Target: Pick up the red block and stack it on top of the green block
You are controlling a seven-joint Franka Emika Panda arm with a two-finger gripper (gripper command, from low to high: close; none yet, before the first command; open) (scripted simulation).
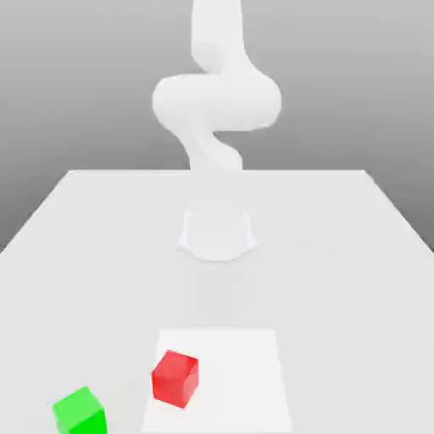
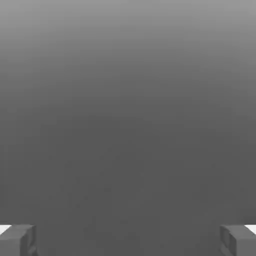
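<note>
the red block (image 1: 175, 378) sits on the tabletop (image 1: 339, 254) inside a paler square patch (image 1: 246, 373), near that patch's 8 o'clock corner; the green block (image 1: 80, 412) rests on the bare tabletop at about 8 o'clock from the red one, near it but clearly apart, with a strip of surface between them; both stand flat on a face, each turned a little so an edge points toward the camera; nothing touches either block, so the pick seems not yet begun, and the arm (image 1: 216, 102) rises from its round base (image 1: 217, 235) at roughly 12 o'clock of the blocks, well apart from them, coiled high as if parked at a start pose.

the gripper (image 2: 128, 240) appears in the hand view as two grey fingertips (image 2: 17, 240) at the far edges of the picture, wide apart with nothing between them; this suits an approach, since the gap looks ample for the red block; behind them is plain grey gradient, which suggests the hand is aimed away from the tabletop rather than down at it.

the exterior view gives the layout of blocks, patch and arm, while the hand view adds the spread of the fingers; judging from both, the hand must tilt down and travel toward the red block first.
</note>
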